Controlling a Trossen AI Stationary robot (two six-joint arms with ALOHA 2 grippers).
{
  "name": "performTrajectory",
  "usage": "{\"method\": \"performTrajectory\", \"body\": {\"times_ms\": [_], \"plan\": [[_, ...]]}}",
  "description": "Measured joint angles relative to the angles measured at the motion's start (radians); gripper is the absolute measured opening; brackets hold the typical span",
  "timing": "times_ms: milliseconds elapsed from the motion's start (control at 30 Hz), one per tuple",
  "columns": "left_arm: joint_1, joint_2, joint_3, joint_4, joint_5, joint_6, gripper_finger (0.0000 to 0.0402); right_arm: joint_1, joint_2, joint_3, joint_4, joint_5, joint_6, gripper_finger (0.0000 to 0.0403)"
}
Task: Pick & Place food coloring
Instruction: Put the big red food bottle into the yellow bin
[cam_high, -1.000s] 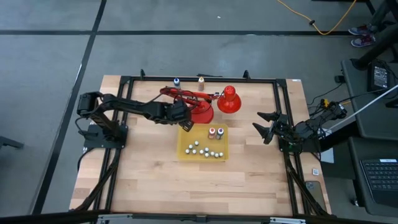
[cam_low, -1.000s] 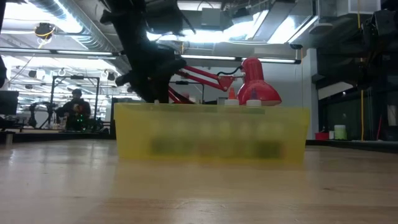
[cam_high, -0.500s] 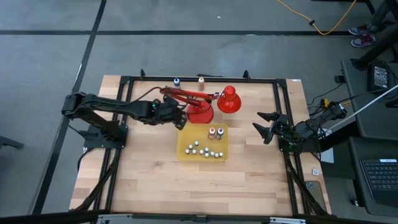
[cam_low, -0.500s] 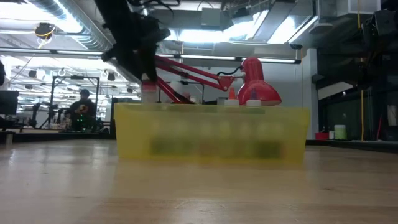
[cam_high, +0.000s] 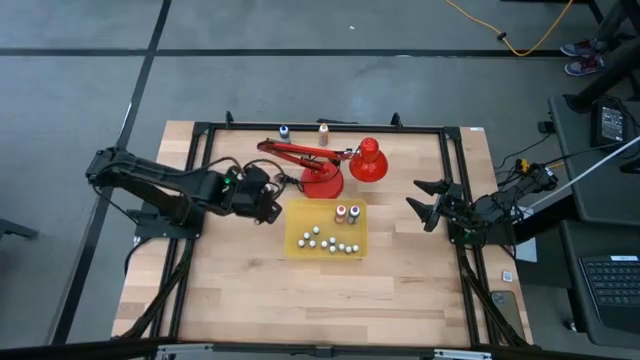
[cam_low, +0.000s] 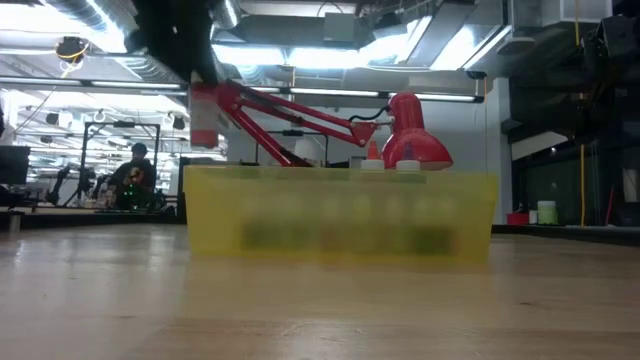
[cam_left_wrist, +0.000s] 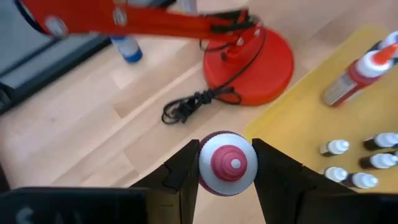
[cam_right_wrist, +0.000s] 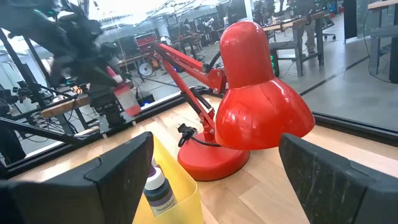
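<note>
beside tray (cam_high: 300, 240), left gripper (cam_left_wrist: 225, 180) clutching bottle (cam_left_wrist: 227, 163)

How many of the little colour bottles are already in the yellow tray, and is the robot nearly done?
Done: several tiny pale bottles lie in the shallow yellow plastic tray, and two stand upright near its far edge. In hand: the left claw grips a small red-capped bottle just left of the tray. Left: a blue-capped bottle and an orange one stand at the table's far edge. The right claw waits open.
</note>
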Motion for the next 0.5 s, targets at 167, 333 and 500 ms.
{"method": "performTrajectory", "body": {"times_ms": [167,333,500], "plan": [[-0.064,0.045,0.113,-0.084,-0.073,-0.036,0.0125,0.0,0.0,0.0,0.0,0.0,0.0,0.0347],[-0.096,0.143,0.216,-0.105,-0.095,-0.057,0.0125,0.0,0.0,0.0,0.0,0.0,0.0,0.0347],[-0.093,0.262,0.303,-0.078,-0.086,-0.038,0.0125,0.0,0.0,0.0,0.0,0.0,0.0,0.0347]]}}
